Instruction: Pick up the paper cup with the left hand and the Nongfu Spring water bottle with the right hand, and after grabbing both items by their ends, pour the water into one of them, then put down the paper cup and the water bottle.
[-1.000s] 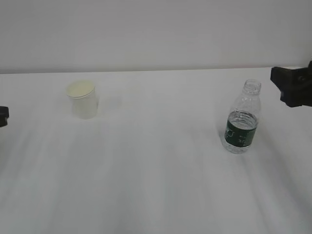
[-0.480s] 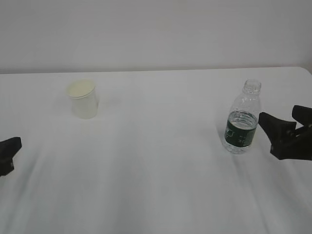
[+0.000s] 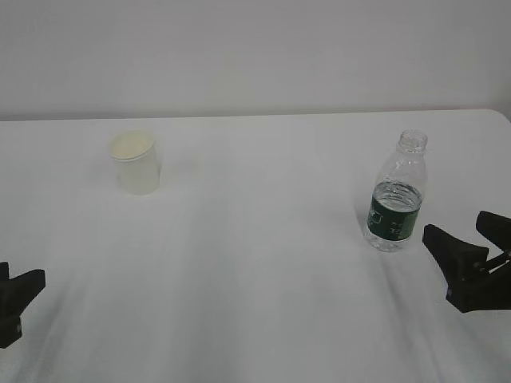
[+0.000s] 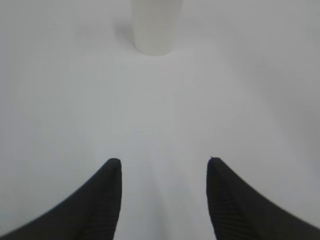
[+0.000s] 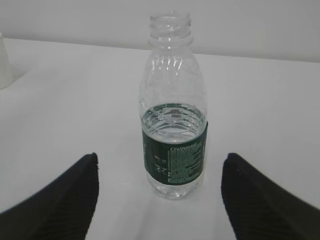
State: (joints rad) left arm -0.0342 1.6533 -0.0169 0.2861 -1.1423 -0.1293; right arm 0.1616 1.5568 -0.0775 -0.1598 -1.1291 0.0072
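The off-white paper cup (image 3: 136, 163) stands upright at the back left of the table; the left wrist view shows its lower part (image 4: 154, 27) far ahead. My left gripper (image 3: 20, 307) (image 4: 163, 161) is open and empty, low at the front left and well short of the cup. The clear Nongfu Spring water bottle (image 3: 397, 195) (image 5: 173, 125) stands upright and capless at the right, with water (image 5: 172, 122) up to the top of its green label. My right gripper (image 3: 457, 225) (image 5: 160, 156) stands wide open just right of the bottle, facing it and not touching it.
The white table (image 3: 263, 263) spreads between cup and bottle, ending at a pale wall (image 3: 255, 56) behind. In the right wrist view a sliver of the cup (image 5: 4, 62) shows at the left edge.
Both grippers have dropped lower in the exterior view. The right one went from beside the bottle's neck down closer to the table. The left one has crept in from the left edge.
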